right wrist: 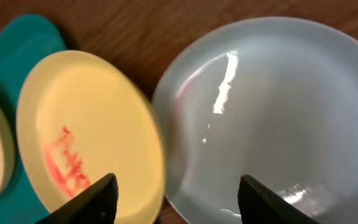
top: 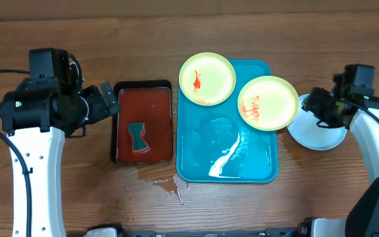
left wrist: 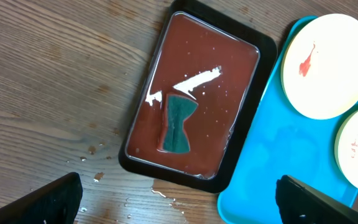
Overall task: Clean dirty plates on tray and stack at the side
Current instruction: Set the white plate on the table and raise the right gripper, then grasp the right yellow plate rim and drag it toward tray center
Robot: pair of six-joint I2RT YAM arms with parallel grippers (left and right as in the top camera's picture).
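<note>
Two yellow-green rimmed plates with red smears lie on the turquoise tray (top: 193, 164): one (top: 206, 78) at its far left corner, the other (top: 268, 103) overhanging its right rim. A pale blue plate (top: 318, 135) lies on the table to the right of the tray and looks clean. My right gripper (top: 314, 105) hovers open over that plate's left rim. In the right wrist view its fingers (right wrist: 176, 199) straddle the gap between the pale plate (right wrist: 272, 106) and the smeared plate (right wrist: 86, 130), holding nothing. My left gripper (top: 107, 104) stands wide open and empty, left of the black tray.
A black tray (top: 143, 86) of red liquid sits left of the turquoise one, with a green sponge (top: 137, 137) lying in it. Drops of liquid (top: 170, 187) wet the table in front of both trays. The turquoise tray's floor is wet.
</note>
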